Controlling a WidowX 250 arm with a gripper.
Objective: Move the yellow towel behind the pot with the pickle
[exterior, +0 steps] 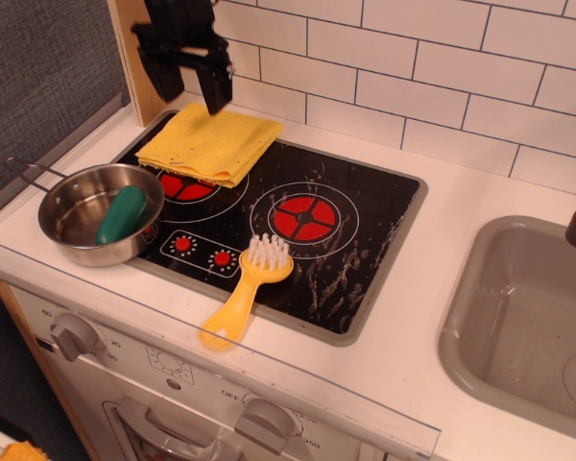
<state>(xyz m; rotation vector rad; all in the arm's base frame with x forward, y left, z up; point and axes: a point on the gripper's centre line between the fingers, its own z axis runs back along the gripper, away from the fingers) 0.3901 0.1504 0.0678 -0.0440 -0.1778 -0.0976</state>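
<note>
The yellow towel [209, 143] lies folded and flat on the back left of the black stovetop [355, 240], over the rear of the left burner. The steel pot [98, 213] sits in front of it at the stove's left front corner, its thin handle pointing left. The dark-green pickle [122, 214] lies inside the pot. My black gripper [180, 86] hangs open and empty above the towel's back edge, clear of the cloth, fingers pointing down.
A yellow brush with white bristles [245, 289] lies at the stove's front edge. A red burner [305, 218] is mid-stove. A grey sink [528, 327] is at the right. White tiled wall behind; a wooden panel [134, 58] at the back left.
</note>
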